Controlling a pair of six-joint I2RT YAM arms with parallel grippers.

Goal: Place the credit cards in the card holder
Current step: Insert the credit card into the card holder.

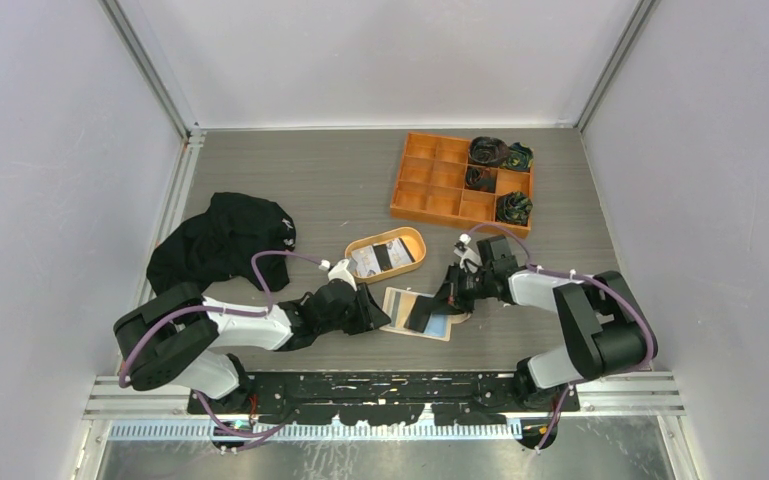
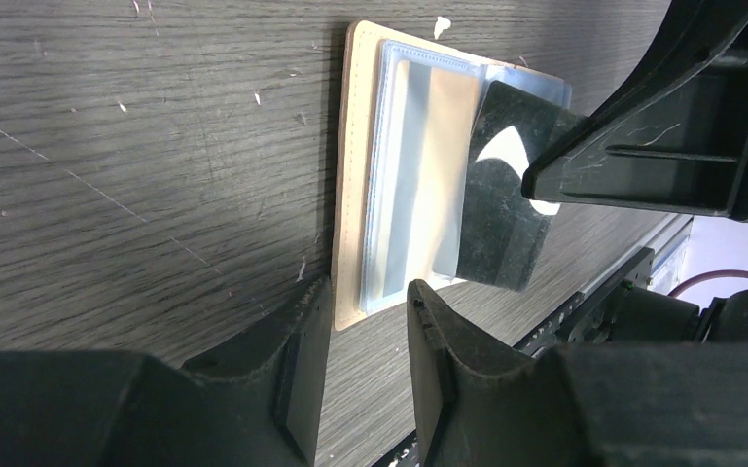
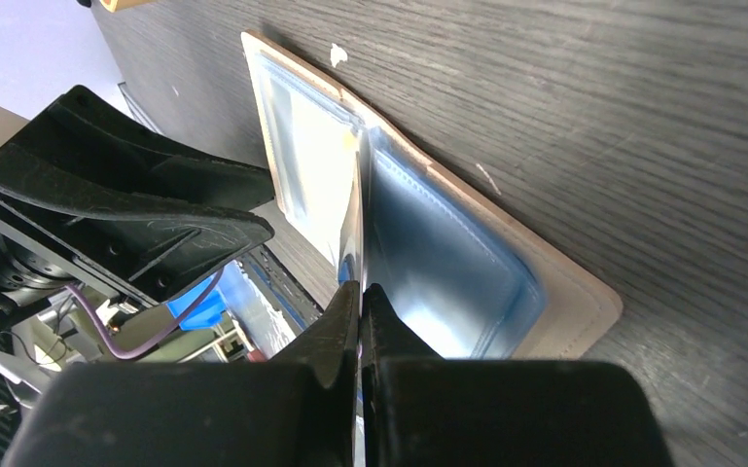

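The beige card holder lies open and flat on the table, its clear sleeves facing up. My right gripper is shut on a dark credit card and holds it tilted over the holder's sleeves. In the right wrist view this card is edge-on, its far end at a sleeve's mouth. My left gripper stands open at the holder's near left edge, one corner lying between its fingertips, nothing clamped. More credit cards, light ones and a dark one, lie in the oval tray.
The oval orange-tan tray sits just behind the holder. An orange compartment box with dark rolled items stands at the back right. A black cloth lies at the left. The table's near edge and rail run close in front of both grippers.
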